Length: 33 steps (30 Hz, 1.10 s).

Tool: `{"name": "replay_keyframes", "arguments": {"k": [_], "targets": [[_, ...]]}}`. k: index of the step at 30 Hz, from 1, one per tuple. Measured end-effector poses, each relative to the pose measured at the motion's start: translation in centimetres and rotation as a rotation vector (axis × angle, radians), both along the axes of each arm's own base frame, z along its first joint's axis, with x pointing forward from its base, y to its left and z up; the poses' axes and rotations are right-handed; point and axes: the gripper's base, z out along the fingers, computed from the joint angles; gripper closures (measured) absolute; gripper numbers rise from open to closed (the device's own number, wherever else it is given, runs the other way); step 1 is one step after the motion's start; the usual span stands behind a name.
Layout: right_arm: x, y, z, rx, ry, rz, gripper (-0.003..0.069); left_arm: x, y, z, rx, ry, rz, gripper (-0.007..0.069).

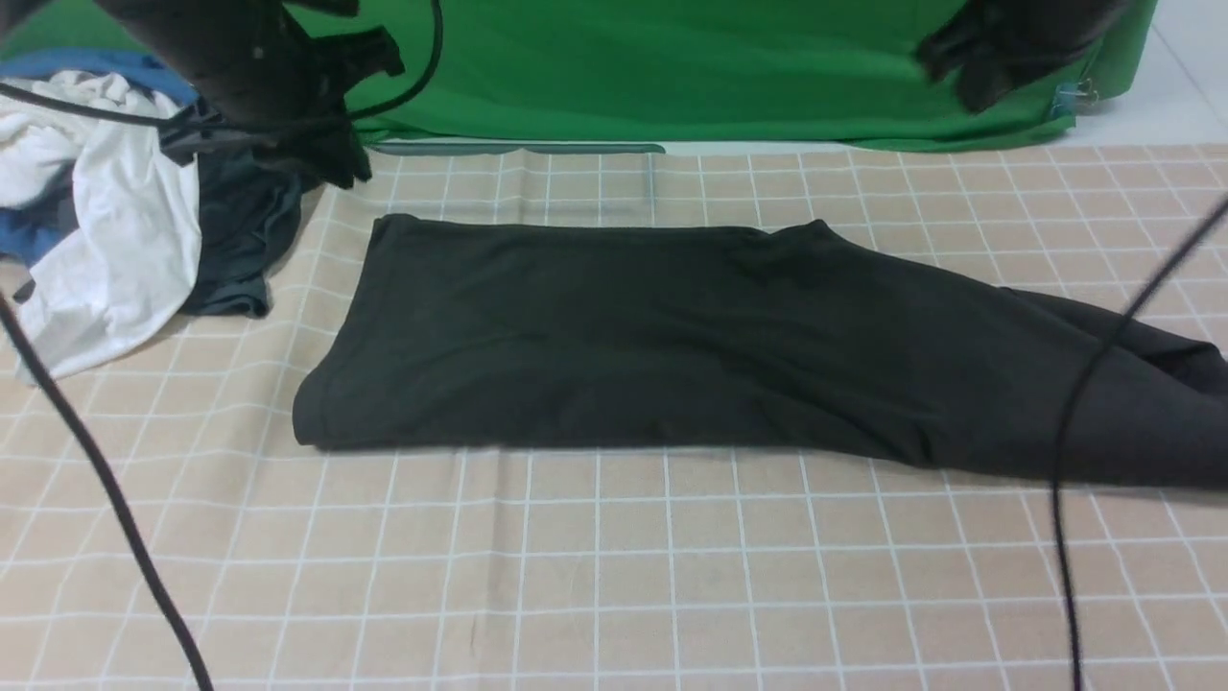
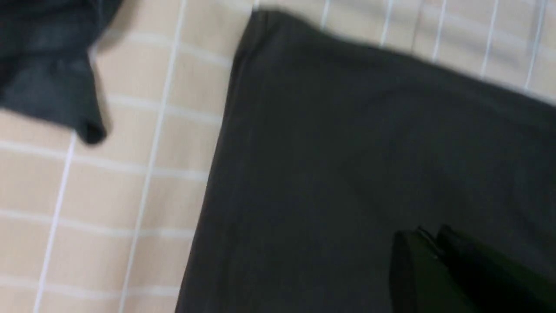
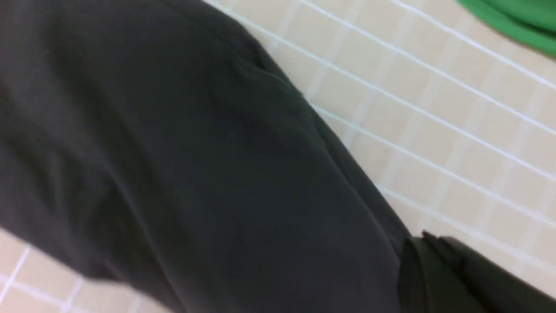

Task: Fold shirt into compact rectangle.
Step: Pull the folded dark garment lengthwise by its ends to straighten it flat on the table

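In the front view, the shirt lay flat on the checked tablecloth, folded into a long dark band running from left of centre out past the right edge. Its left end was square and its right end narrower and rumpled. The left gripper hung above the table's far left, beyond the shirt's far left corner and clear of it, over a dark grey garment. That garment lay against a white garment in a heap well left of the shirt. The right gripper was a raised blur in front of the green cloth, beyond the shirt's far edge and apart from it.

In the left wrist view, the left gripper had its fingers pressed together with nothing between them. It was above the shirt near a corner. The dark grey garment lay across a strip of bare tablecloth.

In the right wrist view, the right gripper was closed and empty. It hung over the edge of the shirt, where the fabric met the tablecloth.
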Motion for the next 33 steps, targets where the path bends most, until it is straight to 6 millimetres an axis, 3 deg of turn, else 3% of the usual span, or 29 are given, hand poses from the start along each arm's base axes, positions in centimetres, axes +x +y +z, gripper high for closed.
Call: {"name": "replay_keyframes", "arguments": {"k": [2, 7, 11, 16, 20, 24, 33], "targets": [[-1.8, -2.1, 0.4, -0.004, 0.023, -0.044, 0.0622, -1.9, -0.1, -0.2, 0.009, 0.026, -0.020, 0.0608], [-3.8, -7.7, -4.0, -0.017, 0.176, -0.170, 0.0621, -5.8, -2.3, -3.3, -0.004, -0.006, -0.054, 0.0613], [-3.1, -11.2, -7.6, 0.076, 0.228, -0.292, 0.0589, -6.6, -4.6, -7.2, -0.023, 0.025, -0.095, 0.0613], [-1.2, -14.2, -11.6, 0.133, 0.241, -0.385, 0.0477, -5.6, -6.1, -11.5, -0.003, 0.105, -0.136, 0.0613], [0.1, -14.7, -14.6, 0.134, 0.261, -0.382, 0.0414, -4.8, -6.3, -13.9, 0.007, 0.156, -0.136, 0.0613], [1.1, -14.2, -17.1, 0.177, 0.282, -0.341, 0.0391, -4.5, -6.3, -14.3, 0.015, 0.165, -0.140, 0.0613], [1.9, -12.4, -18.2, 0.208, 0.260, -0.283, 0.0377, -4.5, -6.3, -14.3, 0.015, 0.169, -0.130, 0.0613]]}}
